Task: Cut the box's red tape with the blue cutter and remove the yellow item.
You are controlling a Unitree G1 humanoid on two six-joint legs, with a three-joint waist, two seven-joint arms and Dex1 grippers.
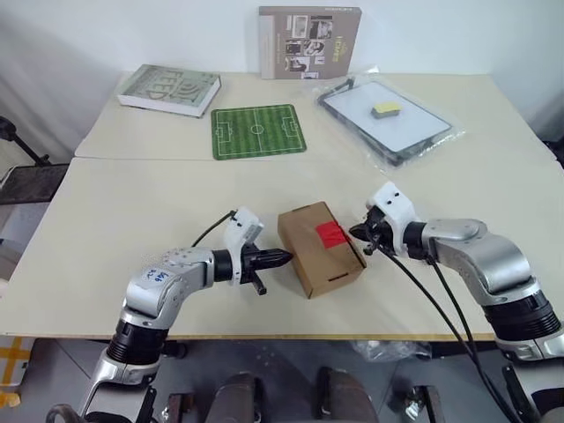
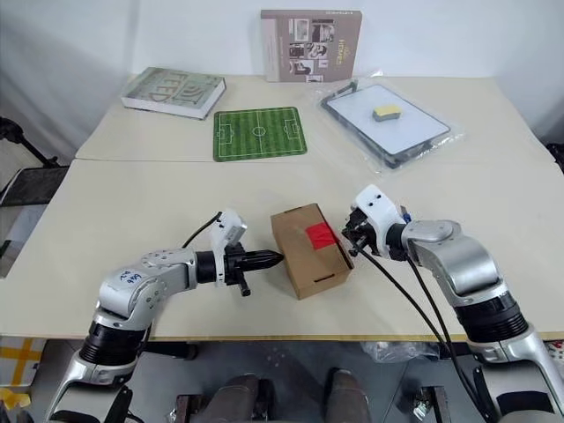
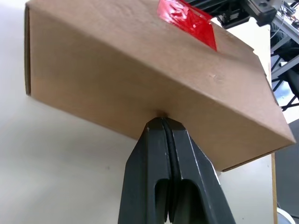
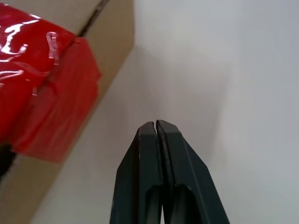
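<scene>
Pressing its two black fingers together, the left gripper (image 1: pixel 284 258) sets its closed tip against the side wall of the box (image 1: pixel 322 249), at the box's 9 o'clock; nothing is held between the fingers (image 3: pixel 161 154).

Right gripper (image 1: pixel 357 233): fingers likewise pressed together and empty, tip just beside the box at its 3 o'clock, near the taped edge; contact cannot be told.

Box: small brown cardboard carton, lying flat on the near table (image 1: pixel 132 220), between the two grippers, flaps shut.

Red tape (image 1: pixel 330 233): bright square patch on the box's top face, folding over the edge toward the right gripper, glossy and wrinkled in the right wrist view.

Far table, from the box:
- green football-pitch mat (image 1: pixel 257 131), 11 o'clock, well apart;
- thick book (image 1: pixel 169 90), 10 o'clock, lying flat;
- grey printed carton (image 1: pixel 309 41), 12 o'clock, upright against the wall;
- whiteboard in clear plastic wrap (image 1: pixel 388 119), 1 o'clock, with a yellow sponge block (image 1: pixel 384 109) resting on it.
</scene>
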